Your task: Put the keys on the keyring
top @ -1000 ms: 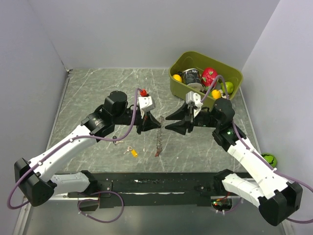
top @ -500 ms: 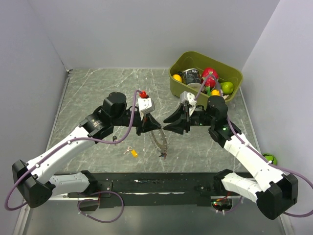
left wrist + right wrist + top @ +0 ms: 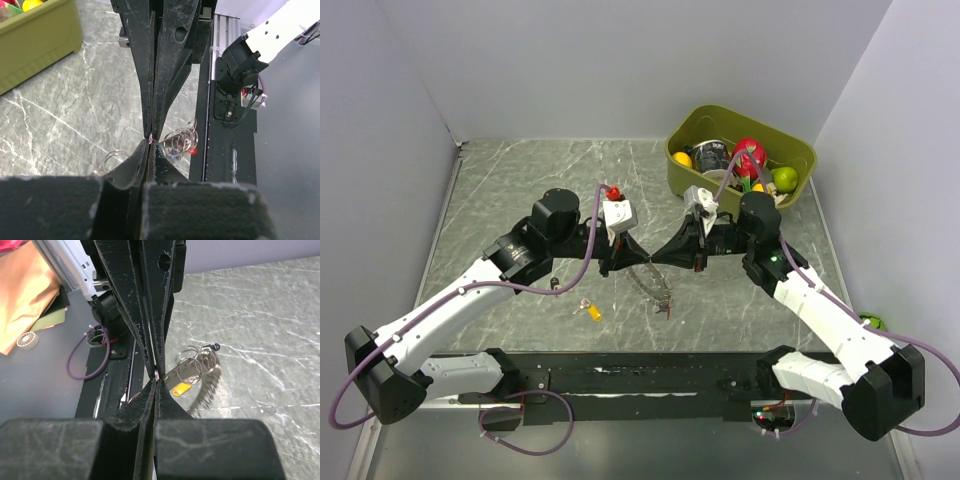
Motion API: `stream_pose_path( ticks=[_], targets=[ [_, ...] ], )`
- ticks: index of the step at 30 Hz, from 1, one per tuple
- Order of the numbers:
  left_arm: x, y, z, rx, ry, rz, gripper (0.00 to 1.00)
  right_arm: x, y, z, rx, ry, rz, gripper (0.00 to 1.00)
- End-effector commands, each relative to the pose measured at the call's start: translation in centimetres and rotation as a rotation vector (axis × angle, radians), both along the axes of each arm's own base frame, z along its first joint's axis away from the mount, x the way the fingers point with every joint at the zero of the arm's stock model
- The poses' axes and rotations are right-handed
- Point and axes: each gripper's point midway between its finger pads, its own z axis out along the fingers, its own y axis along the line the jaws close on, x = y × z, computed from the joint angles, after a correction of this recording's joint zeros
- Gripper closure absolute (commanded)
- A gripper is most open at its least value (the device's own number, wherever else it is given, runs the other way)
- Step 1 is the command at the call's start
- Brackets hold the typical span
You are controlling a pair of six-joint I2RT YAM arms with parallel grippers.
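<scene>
The keyring (image 3: 658,287) hangs over the middle of the table, a thin ring with several grey keys fanned out (image 3: 207,385) and red and blue caps (image 3: 191,150). My left gripper (image 3: 626,256) and right gripper (image 3: 666,255) meet tip to tip, each shut on the ring's wire. In the left wrist view my left gripper (image 3: 151,143) pinches the wire against the opposing fingers (image 3: 165,75). In the right wrist view the right gripper (image 3: 156,380) does the same. A yellow-capped key (image 3: 592,311) (image 3: 181,389) lies on the table. A black-capped key (image 3: 554,284) (image 3: 215,346) lies further left.
A green bin (image 3: 796,150) (image 3: 35,47) with fruit and a can stands at the back right. The black rail (image 3: 640,380) runs along the near edge. A green ball (image 3: 870,325) lies off the table at the right. Grey walls close in on three sides.
My right gripper has moved left up to the left gripper's tips and shut on the ring. The keyring has swung from hanging straight to slanting right.
</scene>
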Motion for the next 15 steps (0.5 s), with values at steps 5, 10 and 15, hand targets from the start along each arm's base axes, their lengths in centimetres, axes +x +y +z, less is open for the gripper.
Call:
stream_pose_path(
  ticks=[5, 10, 15],
  targets=[
    [0.4, 0.1, 5.6, -0.185, -0.072, 0.095, 0.74, 0.9, -0.1, 3.8, 0.109, -0.080, -0.101, 1.00],
    [1.0, 1.2, 6.7, -0.290, -0.039, 0.212, 0.39, 0.4, -0.4, 5.0, 0.228, -0.059, -0.137, 1.00],
    [0.0, 2.4, 8.0, -0.400, -0.051, 0.195, 0.40, -0.4, -0.9, 6.1, 0.334, -0.127, -0.138, 1.00]
  ],
)
